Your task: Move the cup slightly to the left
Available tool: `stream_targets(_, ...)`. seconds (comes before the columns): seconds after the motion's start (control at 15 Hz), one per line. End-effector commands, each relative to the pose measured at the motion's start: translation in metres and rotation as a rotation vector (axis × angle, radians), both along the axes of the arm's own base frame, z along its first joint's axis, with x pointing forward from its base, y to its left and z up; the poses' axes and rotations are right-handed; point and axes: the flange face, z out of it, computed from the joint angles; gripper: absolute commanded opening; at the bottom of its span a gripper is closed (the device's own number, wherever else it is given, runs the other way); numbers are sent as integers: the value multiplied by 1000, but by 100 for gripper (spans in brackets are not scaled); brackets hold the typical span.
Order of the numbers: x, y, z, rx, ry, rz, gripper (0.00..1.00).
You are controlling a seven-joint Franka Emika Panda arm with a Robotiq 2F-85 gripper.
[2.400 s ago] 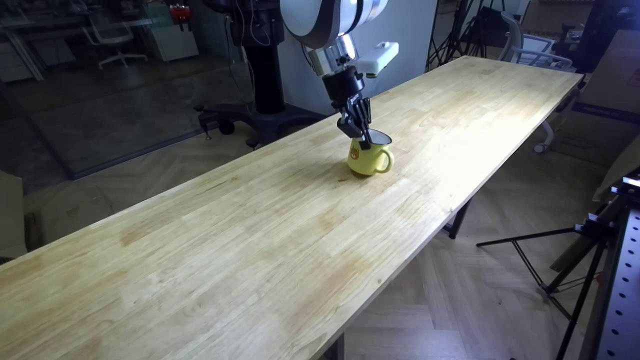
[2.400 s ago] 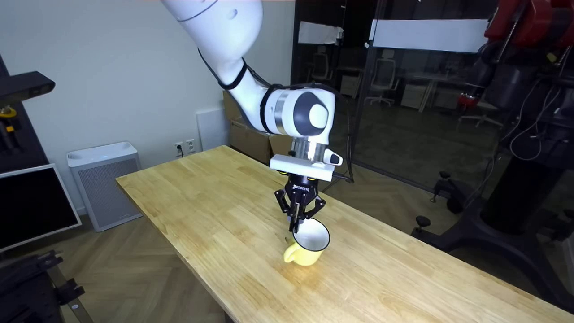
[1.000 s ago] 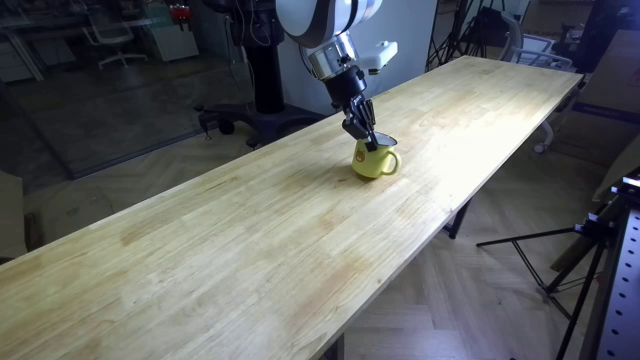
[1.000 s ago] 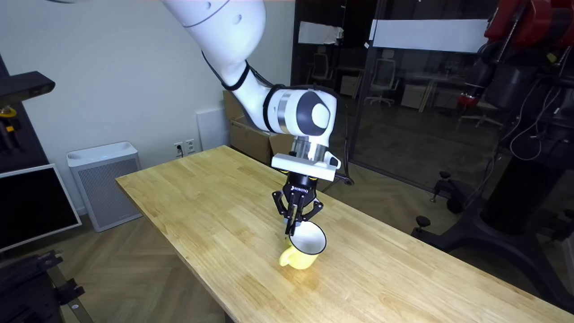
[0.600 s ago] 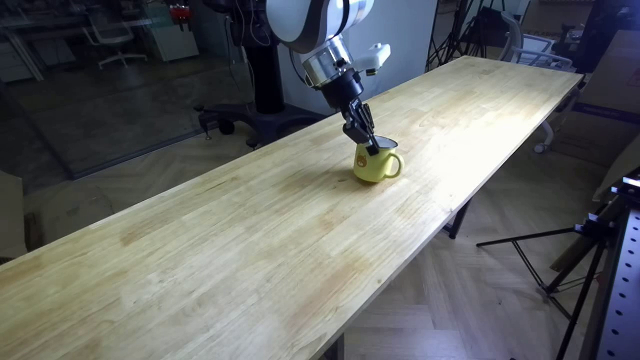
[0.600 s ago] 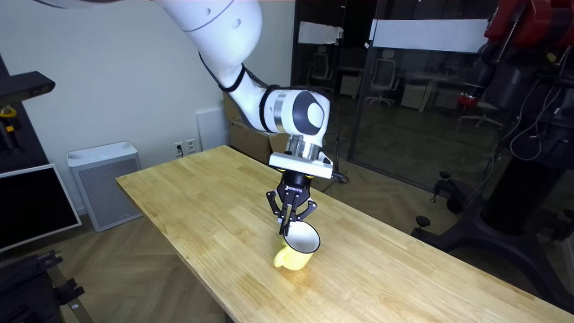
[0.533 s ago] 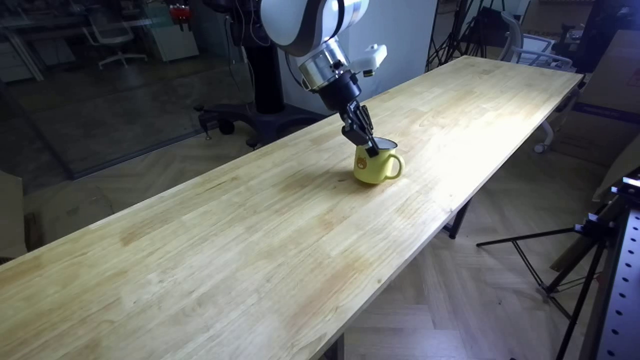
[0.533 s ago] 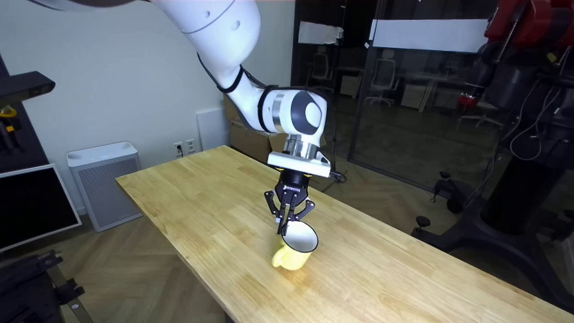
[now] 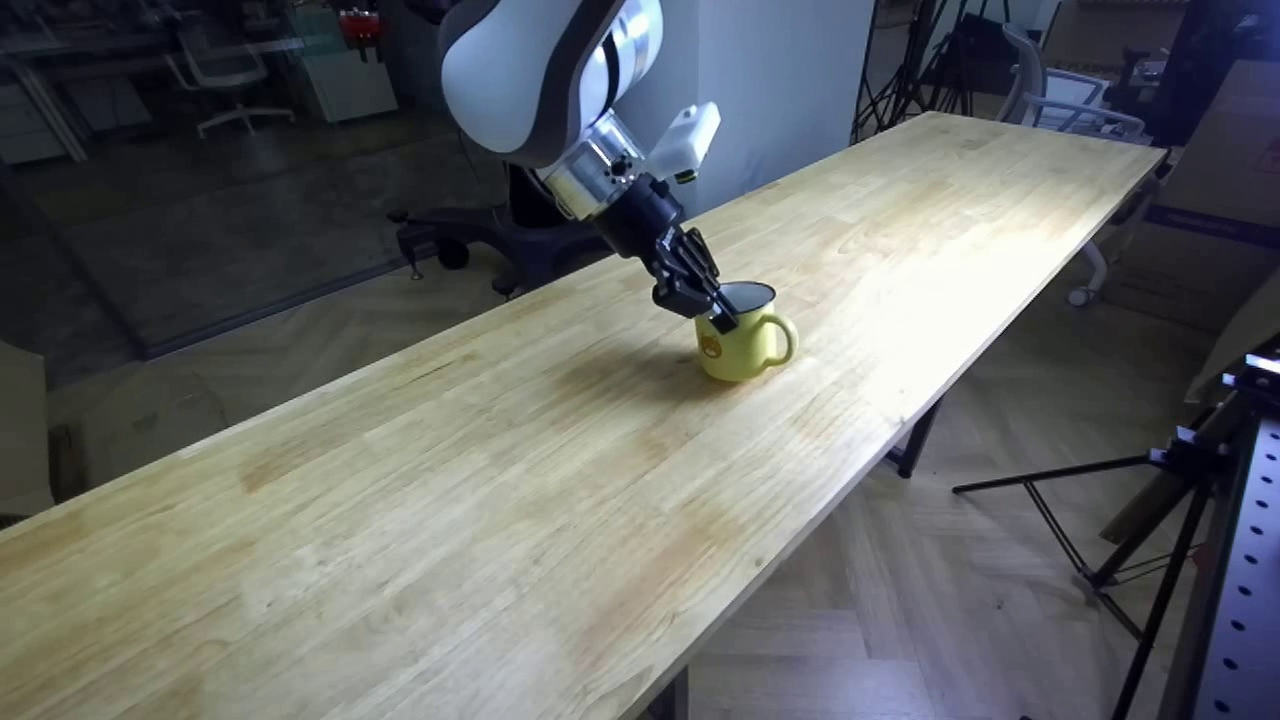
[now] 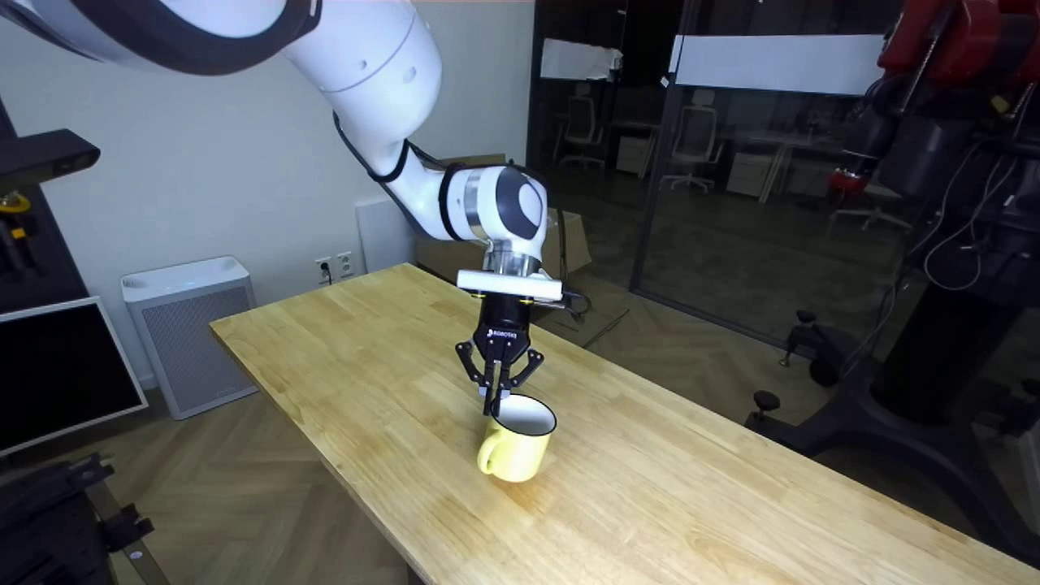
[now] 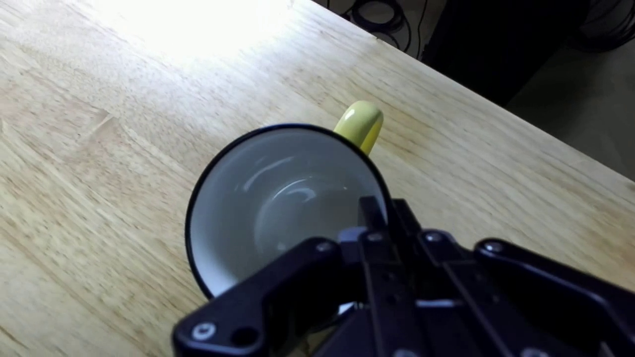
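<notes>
One long wooden table [image 9: 450, 520] ran thru both exterior views, w/ the white Panda arm [image 10: 398, 106] angled down over it. Its Robotiq gripper [image 11: 386, 208] was pinched almost together on the wall of the yellow enamel-style mug [image 9: 750, 345] — one finger inside, one outside. Mug was roughly upright, approx. midway btwn the table's long edges; couldn't tell if its base touched wood. Handle [image 11: 363, 121] + small orange print [image 9: 710, 346] both showed.
</notes>
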Motion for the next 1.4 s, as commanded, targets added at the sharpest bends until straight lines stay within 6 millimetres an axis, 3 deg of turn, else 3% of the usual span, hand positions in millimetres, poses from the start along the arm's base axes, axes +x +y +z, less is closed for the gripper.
stream_targets(0.0,13,26,-6,-4,-70,-27,2)
stream_targets(1.33,27,78,35,-26,-480,-60,2)
